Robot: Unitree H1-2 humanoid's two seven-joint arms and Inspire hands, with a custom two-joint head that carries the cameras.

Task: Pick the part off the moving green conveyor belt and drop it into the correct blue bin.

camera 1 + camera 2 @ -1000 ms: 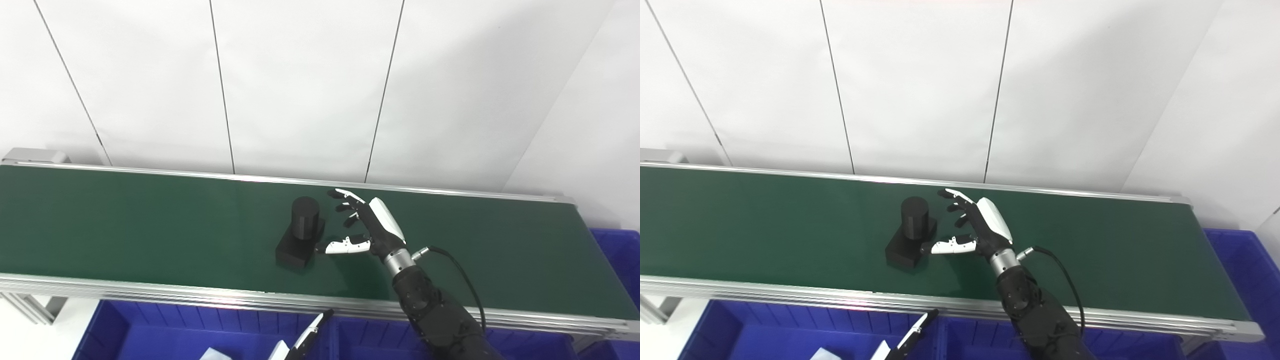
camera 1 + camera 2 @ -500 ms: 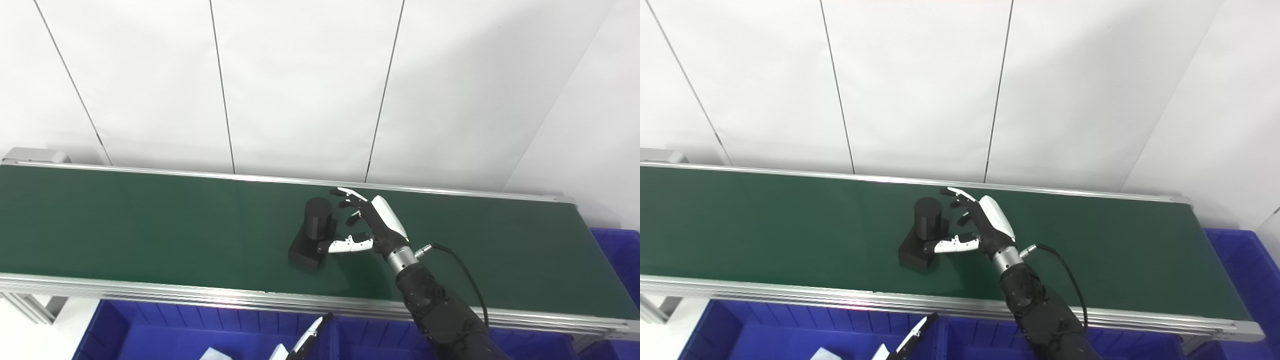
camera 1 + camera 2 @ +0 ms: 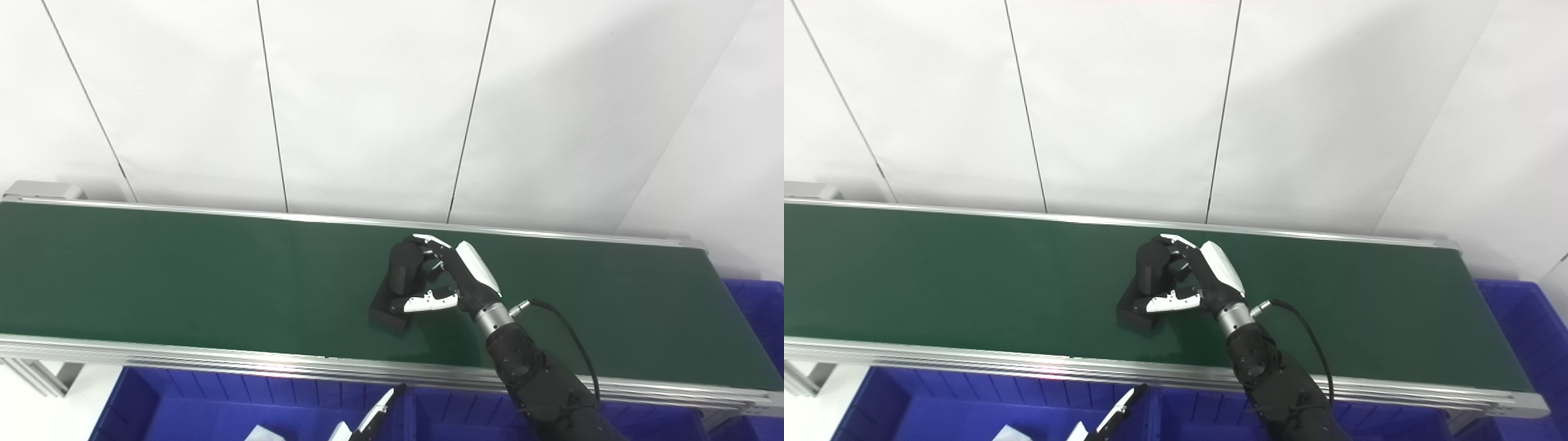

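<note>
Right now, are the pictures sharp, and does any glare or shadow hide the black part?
Left eye view: sharp, even light, black part shows little surface detail against the belt. Right eye view: equally sharp, a bright reflection on the near rail; right hand casts only a faint shadow.

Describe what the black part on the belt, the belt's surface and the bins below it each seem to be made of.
The black part: matte black, no glints, probably plastic, possibly printed; the pictures leave that open. The right hand hides its far side.
The green belt: smooth with a dull sheen, likely rubber or PVC, edged by shiny metal rails.
The blue bins: glossy moulded plastic, ribbed walls.
</note>
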